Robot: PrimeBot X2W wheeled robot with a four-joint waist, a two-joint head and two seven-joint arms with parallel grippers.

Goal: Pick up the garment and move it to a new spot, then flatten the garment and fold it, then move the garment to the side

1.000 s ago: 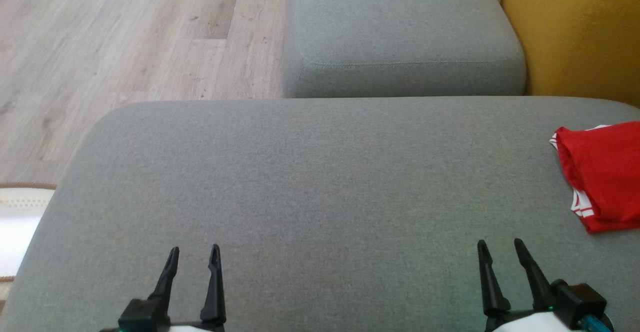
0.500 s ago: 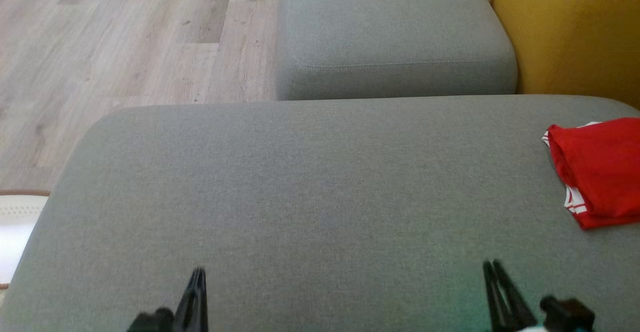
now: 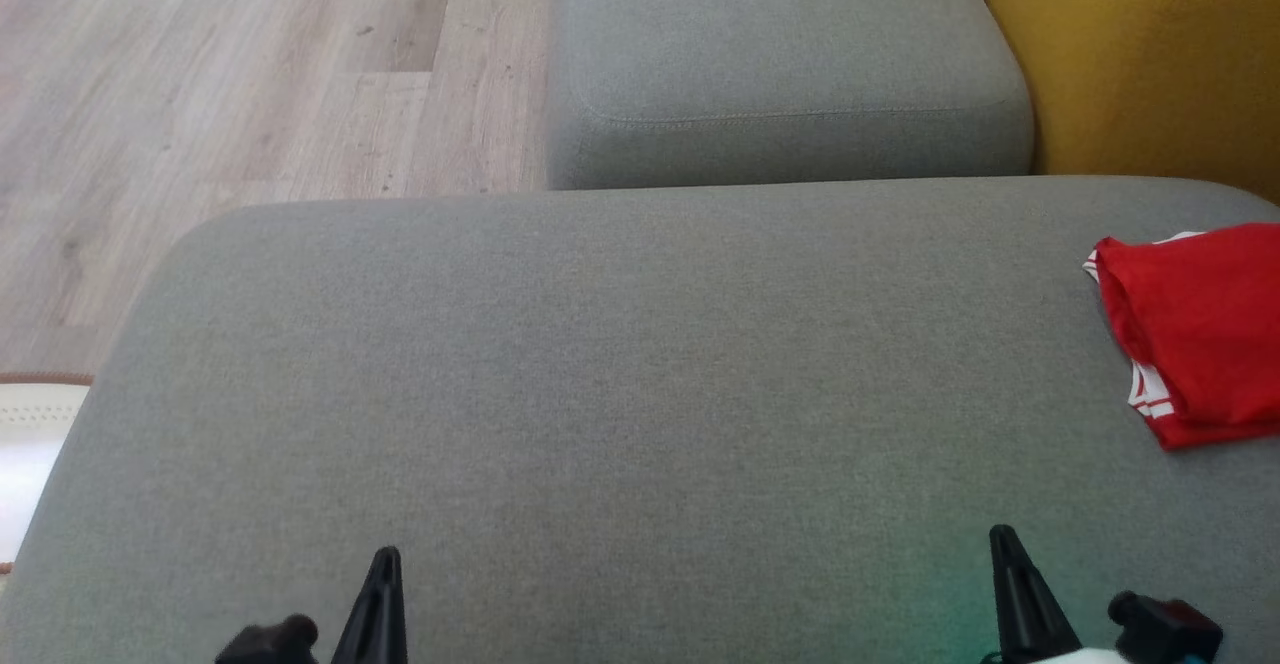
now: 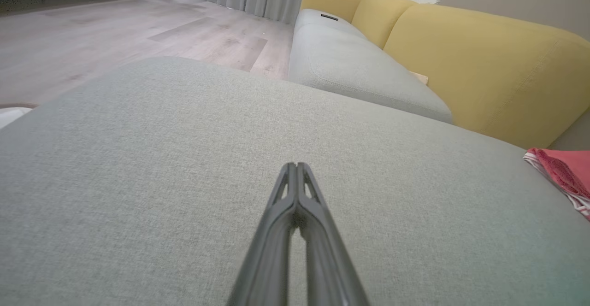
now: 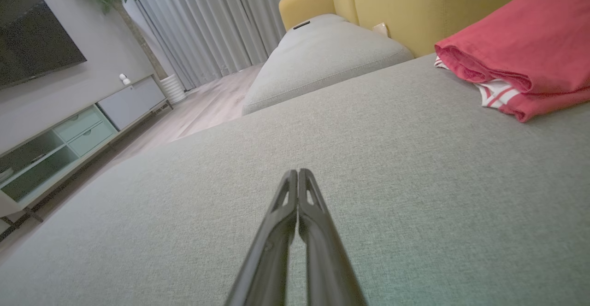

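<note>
The left gripper (image 4: pixel 296 165) pointed across the grey woven-fabric cushion (image 4: pixel 138 167), jaws pressed together, empty — the folded red garment with white stripes (image 4: pixel 564 172) lay well apart, beside the mustard-yellow upholstered backrest (image 4: pixel 484 61).

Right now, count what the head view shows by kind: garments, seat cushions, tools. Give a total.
Red garment: 1
Grey seat cushions: 2, near cushion, far cushion
Tools: 2, left tool, right tool, both shut
Total: 5
</note>
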